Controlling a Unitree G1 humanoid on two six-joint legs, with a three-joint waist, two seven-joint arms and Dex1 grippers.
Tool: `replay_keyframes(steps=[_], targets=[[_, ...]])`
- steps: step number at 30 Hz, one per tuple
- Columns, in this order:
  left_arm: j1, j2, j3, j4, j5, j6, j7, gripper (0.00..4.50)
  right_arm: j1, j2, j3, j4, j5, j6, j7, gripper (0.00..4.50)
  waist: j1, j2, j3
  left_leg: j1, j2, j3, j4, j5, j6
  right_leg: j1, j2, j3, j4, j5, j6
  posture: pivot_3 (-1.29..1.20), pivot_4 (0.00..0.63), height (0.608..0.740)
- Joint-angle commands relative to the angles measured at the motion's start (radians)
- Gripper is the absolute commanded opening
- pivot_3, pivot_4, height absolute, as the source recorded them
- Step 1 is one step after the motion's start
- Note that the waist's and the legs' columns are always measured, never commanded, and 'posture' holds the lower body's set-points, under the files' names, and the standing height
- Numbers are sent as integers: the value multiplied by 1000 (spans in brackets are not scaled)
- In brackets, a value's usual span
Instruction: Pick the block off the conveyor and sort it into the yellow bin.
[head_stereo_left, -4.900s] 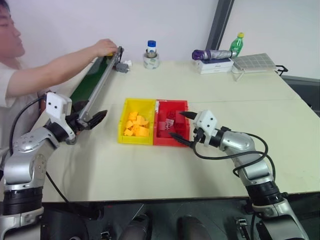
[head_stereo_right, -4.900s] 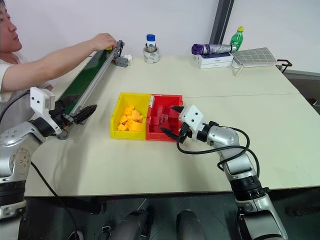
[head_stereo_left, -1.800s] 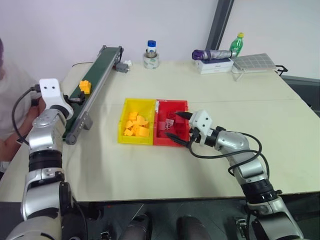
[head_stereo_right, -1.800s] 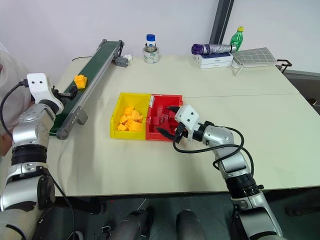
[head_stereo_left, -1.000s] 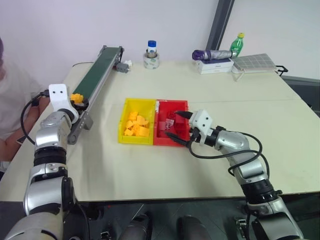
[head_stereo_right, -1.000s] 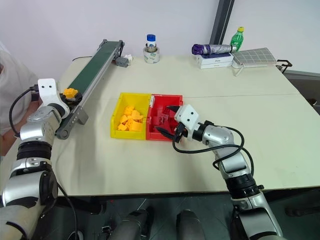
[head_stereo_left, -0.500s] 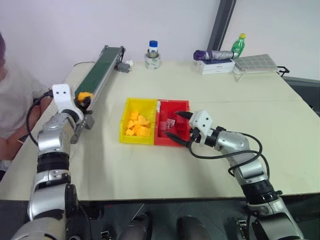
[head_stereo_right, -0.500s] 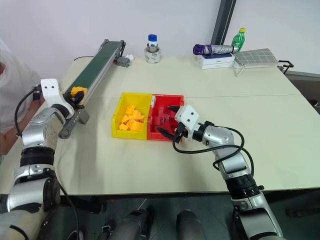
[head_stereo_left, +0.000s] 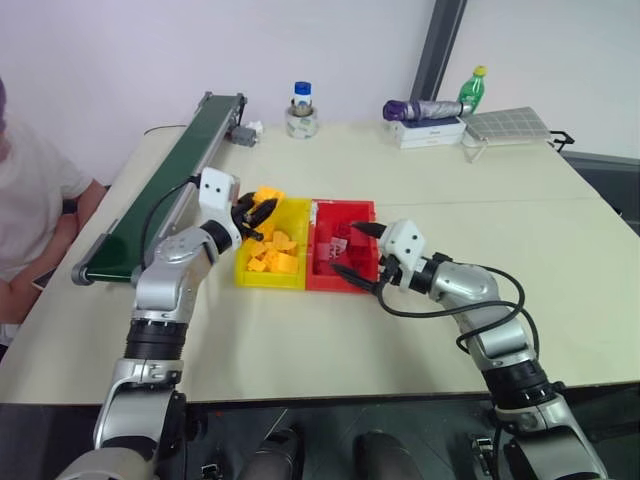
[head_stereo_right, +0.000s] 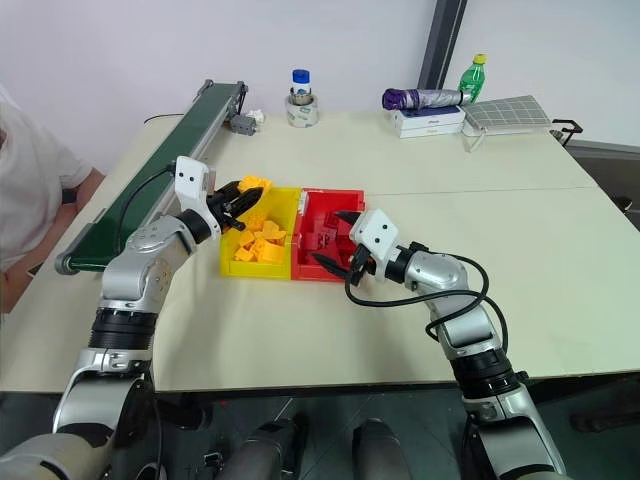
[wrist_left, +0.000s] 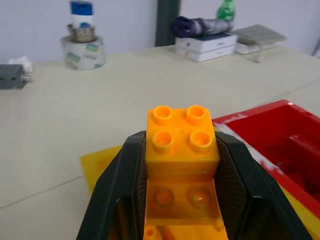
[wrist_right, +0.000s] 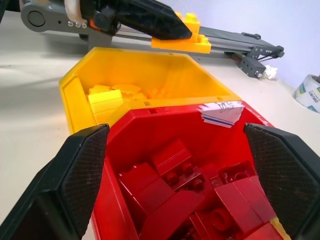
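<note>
While my left gripper clamps the block between its two black fingers, the brick hangs in the air over the far left corner of the yellow bin, clear of the conveyor and not yet released. As I judge it, the carry is nearly done and the drop is what remains, and that is where things could slip.

In the left wrist view the brick sits between my pads with its studded top showing, and much of it juts forward past my fingertips. With so much of it beyond the pads, I judge that a jolt or a quick swing could twist it out early, and it would land on the table beside the tray instead of inside.

I am also near the bin's edge rather than over its middle. Letting go here risks the brick striking the rim and bouncing out, or tumbling off the heap of yellow blocks already piled within.

My right gripper hangs open over the red bin, which is joined to the yellow one. Overshooting to the right could drop the brick among the red blocks, or bring my two arms together.
</note>
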Motion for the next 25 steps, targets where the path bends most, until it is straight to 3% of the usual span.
replay_keyframes(steps=[1, 4, 5, 9, 15, 25], targets=[[-25, -21, 21, -22, -22, -22, -5, 2769, 8, -10, -18, -57, 5, 0, -11, 4500, 1, 0, 0, 0, 0, 0, 0, 0, 0, 0, 0, 0, 0, 0, 0, 0, 150, 740], [-15, -19, 15, -37, -8, -34, -8, 4344, 10, -9, -18, -61, 5, 4, -15, 4500, 1, 0, 0, 0, 0, 0, 0, 0, 0, 0, 0, 0, 0, 0, 0, 0, 150, 740], [-3, -10, 22, -52, -3, -42, -6, 4472, 11, -8, -17, -61, 7, 5, -15, 4500, 1, 0, 0, 0, 0, 0, 0, 0, 0, 0, 0, 0, 0, 0, 0, 0, 150, 740], [43, 23, 50, -114, -16, -37, -11, 4472, 12, -10, -14, -60, 8, 7, -9, 4500, -4, 0, 0, 0, 0, 0, 0, 0, 0, 0, 0, 0, 0, 0, 0, 0, 150, 740], [226, 203, 91, -236, -11, -19, -102, 4472, -4, -9, -8, -34, 9, -4, 6, 4500, -4, 0, 0, 0, 1, 0, -2, 0, 0, -1, 1, 1, 0, 0, 0, 0, 150, 740], [344, 306, 244, -356, -188, 33, -225, 4472, 1, -13, -5, -38, 7, -6, 19, 4500, 2, 0, 0, 0, 1, 0, -1, -1, -2, 0, 0, 1, -2, -2, -5, 0, 150, 740]])
